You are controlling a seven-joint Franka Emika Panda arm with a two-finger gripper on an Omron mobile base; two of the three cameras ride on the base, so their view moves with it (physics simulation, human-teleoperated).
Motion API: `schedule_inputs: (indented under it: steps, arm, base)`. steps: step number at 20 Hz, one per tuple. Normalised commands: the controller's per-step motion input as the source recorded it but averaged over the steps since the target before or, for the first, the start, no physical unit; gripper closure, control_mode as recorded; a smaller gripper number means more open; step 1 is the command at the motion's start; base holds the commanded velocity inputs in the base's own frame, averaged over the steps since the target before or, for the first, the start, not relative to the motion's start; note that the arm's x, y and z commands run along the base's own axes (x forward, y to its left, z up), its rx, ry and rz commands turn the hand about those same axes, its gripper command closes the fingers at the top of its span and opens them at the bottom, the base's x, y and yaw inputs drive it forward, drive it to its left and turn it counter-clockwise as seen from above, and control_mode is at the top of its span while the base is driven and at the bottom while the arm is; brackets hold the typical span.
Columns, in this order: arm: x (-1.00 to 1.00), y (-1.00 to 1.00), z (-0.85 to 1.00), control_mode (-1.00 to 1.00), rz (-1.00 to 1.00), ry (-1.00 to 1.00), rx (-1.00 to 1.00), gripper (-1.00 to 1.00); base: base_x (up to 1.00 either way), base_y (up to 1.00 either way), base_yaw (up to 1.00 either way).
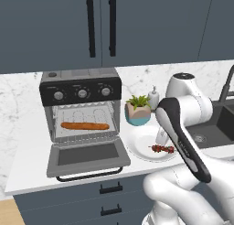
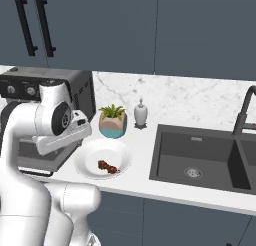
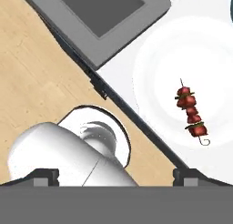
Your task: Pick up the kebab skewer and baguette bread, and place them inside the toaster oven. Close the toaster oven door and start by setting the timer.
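One toaster oven (image 1: 81, 110) stands on the white worktop (image 1: 27, 167) at about nine o'clock in the left base view. Its black top panel carries three round knobs (image 1: 82, 93) in a row. The one toaster oven door (image 1: 87, 158) hangs dropped open toward the front, its black bar handle along the near edge. One baguette bread (image 1: 85, 126) lies lengthwise on the wire rack inside the oven.

Just to the right of the open door sits one white plate (image 1: 142, 146). On it lies one kebab skewer (image 1: 162, 149), toward the plate's four o'clock side in the left base view. In the hand view the skewer (image 3: 191, 116) shows about five dark red chunks on a thin stick with a small hook at one end, at roughly three o'clock in that picture, with the plate (image 3: 154, 68) under it and the door (image 3: 113, 18) at twelve o'clock.

Behind the plate stand one small potted plant (image 1: 137, 110) in a tan and blue pot and one white soap dispenser (image 1: 153, 97), the dispenser just to the right of the plant. One dark sink (image 2: 197, 157) with one black faucet (image 2: 245, 112) is set into the worktop at three o'clock in the right base view.

The tool (image 3: 116, 175) is spread wide and holds nothing; its two dark tips rise far apart at the bottom of the hand view, above the worktop edge and the wooden floor (image 3: 36, 82).
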Motion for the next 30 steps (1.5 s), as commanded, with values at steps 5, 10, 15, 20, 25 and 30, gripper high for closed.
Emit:
schedule_inputs:
  steps: [5,10,15,20,25,30]
  arm:
    - [0.21,-0.87,-0.33,-1.0,-0.07,0.26,-0.08,-1.0]
    - [0.44,-0.35,-0.82,-1.0,-0.04,0.15,-0.12,-1.0]
    - [0.27,-0.02,-0.48,-1.0,0.0,-0.01,-0.04,-1.0]
    - [0.27,-0.05,-0.16,-1.0,0.0,-0.02,0.0,-1.0]
    - [0.31,-0.2,-0.42,-1.0,0.0,0.0,0.0,-1.0]
    - [0.29,-0.12,-0.37,-1.0,0.0,0.0,0.0,-1.0]
  base:
    - [0.0,0.0,0.0]
    - [0.0,0.0,0.0]
    - [0.0,0.0,0.0]
    - [0.0,0.0,0.0]
    - [0.0,0.0,0.0]
    - [0.0,0.0,0.0]
